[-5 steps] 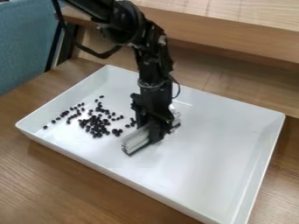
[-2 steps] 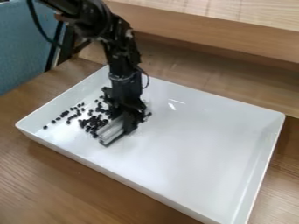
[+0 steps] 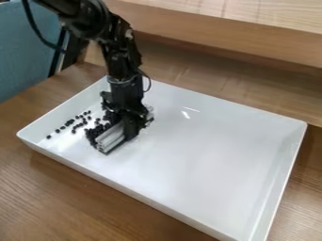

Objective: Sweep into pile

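Clamping a pale, ridged bar (image 3: 109, 138) in the black claw (image 3: 130, 130), inside a glossy white tray (image 3: 217, 172) on the wood-grained tabletop (image 3: 69, 188). Pressing against small, rounded dark beans (image 3: 93, 133). Since the earlier frame, shifted deeper among them, bunching them tighter.

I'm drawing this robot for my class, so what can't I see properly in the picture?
All in the camera view:
- The middle of the light-coloured sweeping block: hidden behind the gripper.
- How many small dark pieces there are, and what they are: too small, and bunched together beside the block.
- Whether more pieces lie behind the gripper: it blocks that spot.
- Where the arm begins: cut off by the top edge.
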Controlling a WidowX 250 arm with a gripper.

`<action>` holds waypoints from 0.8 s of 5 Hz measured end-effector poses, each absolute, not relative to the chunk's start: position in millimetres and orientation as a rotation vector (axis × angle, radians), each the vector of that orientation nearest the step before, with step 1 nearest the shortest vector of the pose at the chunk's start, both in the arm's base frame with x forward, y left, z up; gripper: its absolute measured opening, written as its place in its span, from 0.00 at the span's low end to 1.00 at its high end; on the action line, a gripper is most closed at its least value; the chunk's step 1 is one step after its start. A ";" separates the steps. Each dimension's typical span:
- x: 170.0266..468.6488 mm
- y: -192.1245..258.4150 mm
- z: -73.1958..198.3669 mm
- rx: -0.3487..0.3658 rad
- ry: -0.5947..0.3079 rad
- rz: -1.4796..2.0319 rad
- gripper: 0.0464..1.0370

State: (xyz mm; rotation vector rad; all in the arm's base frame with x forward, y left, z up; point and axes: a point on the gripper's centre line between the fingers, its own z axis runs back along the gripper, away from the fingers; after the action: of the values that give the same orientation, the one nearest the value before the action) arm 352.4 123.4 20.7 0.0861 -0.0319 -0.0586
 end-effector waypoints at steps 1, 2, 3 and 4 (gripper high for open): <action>355.2 133.8 20.7 0.086 -0.023 -0.038 0.36; 358.8 144.9 20.5 0.092 -0.018 -0.034 0.36; 360.9 149.4 21.4 0.100 -0.018 -0.035 0.36; 359.0 155.3 21.2 0.101 -0.018 -0.021 0.36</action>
State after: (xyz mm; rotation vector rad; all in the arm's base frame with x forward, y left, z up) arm 359.0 155.3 21.2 0.1015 -0.0179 -0.0209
